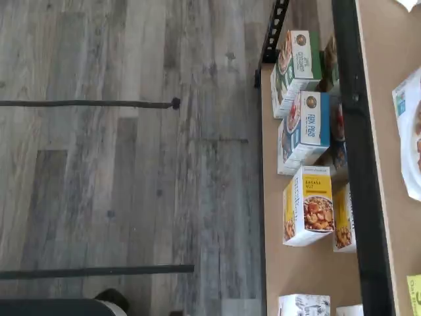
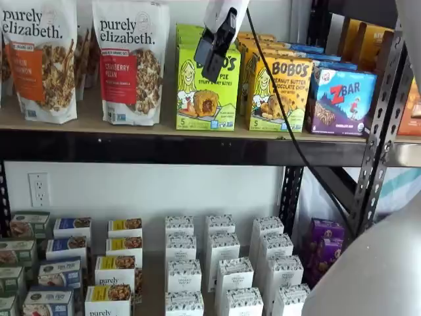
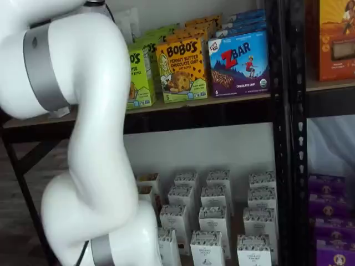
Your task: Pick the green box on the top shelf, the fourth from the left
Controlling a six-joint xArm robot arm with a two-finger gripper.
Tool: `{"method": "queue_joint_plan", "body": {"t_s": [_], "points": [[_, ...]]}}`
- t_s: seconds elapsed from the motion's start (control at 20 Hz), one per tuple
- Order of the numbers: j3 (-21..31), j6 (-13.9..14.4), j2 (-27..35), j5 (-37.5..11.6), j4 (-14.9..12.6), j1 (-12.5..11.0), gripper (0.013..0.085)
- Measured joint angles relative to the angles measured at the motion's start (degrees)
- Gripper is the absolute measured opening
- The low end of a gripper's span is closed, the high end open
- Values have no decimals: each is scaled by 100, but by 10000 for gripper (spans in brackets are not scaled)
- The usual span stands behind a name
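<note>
On the top shelf (image 2: 197, 131), the green box (image 2: 205, 99) looks light, stiff, crushable; grip its side faces, pincer (image 2: 212, 56) at 12 o'clock, spread wide.

We note even, bright indoor light in both shelf views, with soft shadow under the top shelf (image 2: 131, 125) beam. The near arm (image 3: 83, 138) is blown out and soft-focus. Wrist view is dimmer, slightly blurred throughout.
</note>
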Motion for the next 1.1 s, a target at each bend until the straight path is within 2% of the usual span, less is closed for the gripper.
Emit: {"method": "queue_joint_plan", "body": {"t_s": [0.15, 0.4, 0.6, 0.85, 1.1], "points": [[-399, 45, 275, 452, -194, 27, 850], [-515, 15, 354, 462, -201, -17, 850], [-392, -17, 288, 138, -192, -34, 850], [-136, -52, 193, -537, -189, -33, 850], [-184, -221, 342, -890, -179, -199, 850]]}}
